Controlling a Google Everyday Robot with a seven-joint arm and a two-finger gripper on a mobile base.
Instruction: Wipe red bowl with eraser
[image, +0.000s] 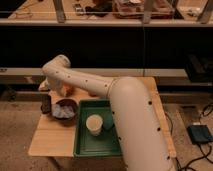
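Red bowl (66, 90) sat just right of the gripper (46, 85) at the table's (52, 137) back-left, eraser (46, 104) just below it, finger state unreadable.

White arm (125, 100) with dark dots, green tray (97, 142), cream cup (93, 123) — maroon bowl (65, 107), pale wood table (50, 137).

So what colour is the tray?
Green tray, camera view; the gripper sits left of it.

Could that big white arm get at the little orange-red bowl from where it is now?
Probably yes. The red bowl sits right beside the arm's far end at the table's back left. The gripper itself is hidden.
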